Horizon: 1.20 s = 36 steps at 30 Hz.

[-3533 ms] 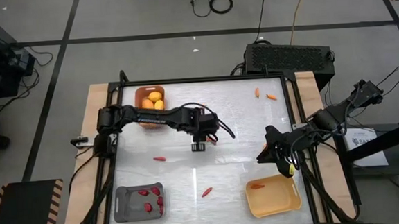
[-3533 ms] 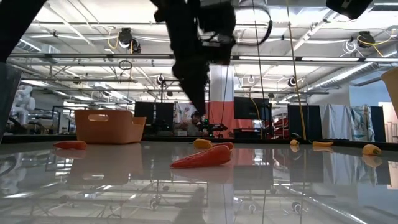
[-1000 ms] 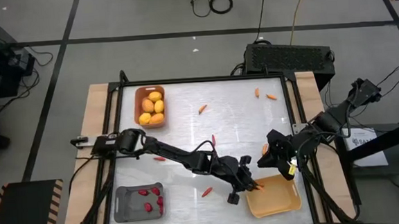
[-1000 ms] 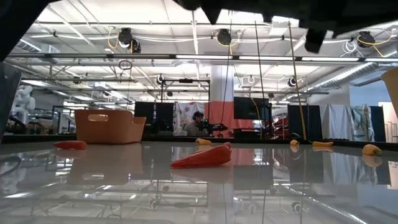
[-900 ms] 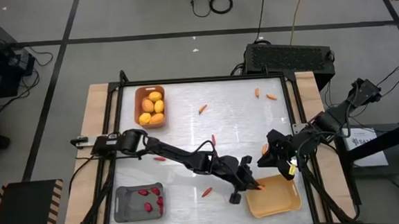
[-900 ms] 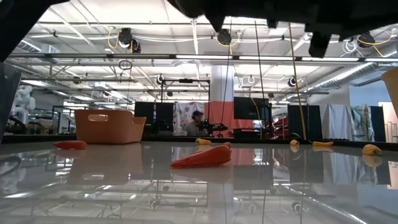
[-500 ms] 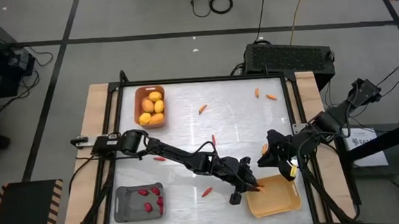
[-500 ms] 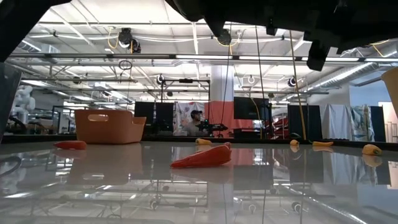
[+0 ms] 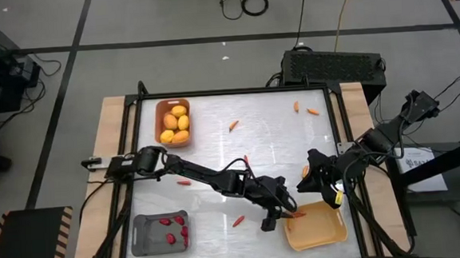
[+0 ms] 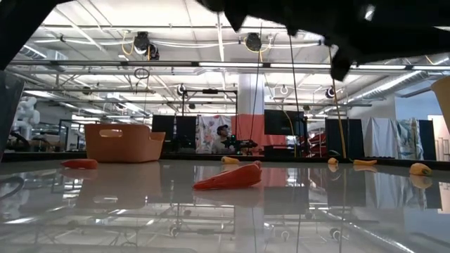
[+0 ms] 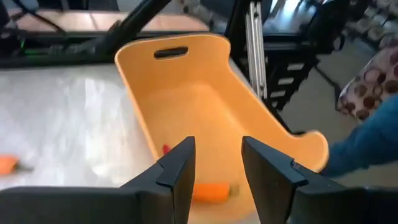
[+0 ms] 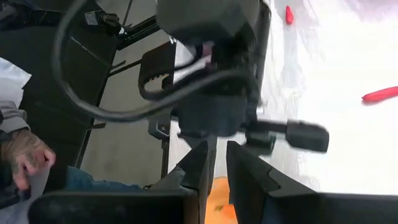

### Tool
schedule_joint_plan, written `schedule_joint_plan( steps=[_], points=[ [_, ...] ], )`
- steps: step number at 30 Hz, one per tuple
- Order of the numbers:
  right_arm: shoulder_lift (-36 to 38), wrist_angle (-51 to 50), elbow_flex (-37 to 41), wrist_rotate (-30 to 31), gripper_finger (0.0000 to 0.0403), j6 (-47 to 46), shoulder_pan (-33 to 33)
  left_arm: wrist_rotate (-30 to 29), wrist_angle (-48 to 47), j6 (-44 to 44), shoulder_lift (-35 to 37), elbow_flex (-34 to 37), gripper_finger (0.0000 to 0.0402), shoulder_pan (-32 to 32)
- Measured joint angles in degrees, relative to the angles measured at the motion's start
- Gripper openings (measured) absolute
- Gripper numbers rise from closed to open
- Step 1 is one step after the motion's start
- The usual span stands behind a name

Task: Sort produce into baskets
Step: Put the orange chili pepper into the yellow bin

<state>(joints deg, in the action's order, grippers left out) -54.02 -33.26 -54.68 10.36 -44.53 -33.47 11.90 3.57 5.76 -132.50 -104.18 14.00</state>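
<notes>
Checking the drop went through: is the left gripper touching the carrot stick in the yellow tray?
Apart. In the left wrist view the open left gripper shows the carrot stick lying free on the yellow tray floor.

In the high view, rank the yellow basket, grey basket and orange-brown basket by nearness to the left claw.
From the left claw, at the yellow basket's near-left corner:
1. Yellow basket, right beside it at the table's front right.
2. Grey basket, front left.
3. Orange-brown basket, far left corner, holding the lemons.

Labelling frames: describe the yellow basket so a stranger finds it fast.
On the white table, go to the near right corner, where the left claw hangs at its rim. The yellow basket is the only tray there; it holds a carrot stick and a red chilli, not lemons.
</notes>
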Motion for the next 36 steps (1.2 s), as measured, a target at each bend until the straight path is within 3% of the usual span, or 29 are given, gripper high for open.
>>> schedule_joint_plan(
  steps=[11,17,23,26,30,34,36],
  points=[
    [0.02,-0.12,0.02,-0.23,0.005,-0.22,-0.02,-1.51,-31.47,-0.07,11.34,-0.09,0.0139,-2.55],
    [0.02,-3.53,0.02,-0.05,0.005,0.22,-0.02,-6.12,-47.72,-0.04,14.91,-0.07,0.0138,-4.16],
    [-0.09,-11.11,0.07,5.05,0.005,-3.09,-0.02,-9.59,-66.81,0.31,17.88,-0.08,0.0138,-4.75],
    [-0.09,-14.54,0.07,7.18,0.0049,-6.85,1.28,-9.63,-70.99,2.92,19.19,-0.04,0.0138,-4.68],
    [0.02,-23.48,0.09,9.52,0.0033,-8.08,8.69,-8.44,-69.12,5.96,21.84,-0.04,0.0138,-3.7],
    [0.04,-30.03,0.11,7.75,0.0008,2.03,21.89,-9.27,-63.48,6.26,25.04,-0.04,0.0138,-1.82],
    [-0.02,-29.6,0.11,3.71,0.0002,10.7,30.85,-11.25,-61.1,7.55,26.11,-0.07,0.0138,-1.12]
  ],
)
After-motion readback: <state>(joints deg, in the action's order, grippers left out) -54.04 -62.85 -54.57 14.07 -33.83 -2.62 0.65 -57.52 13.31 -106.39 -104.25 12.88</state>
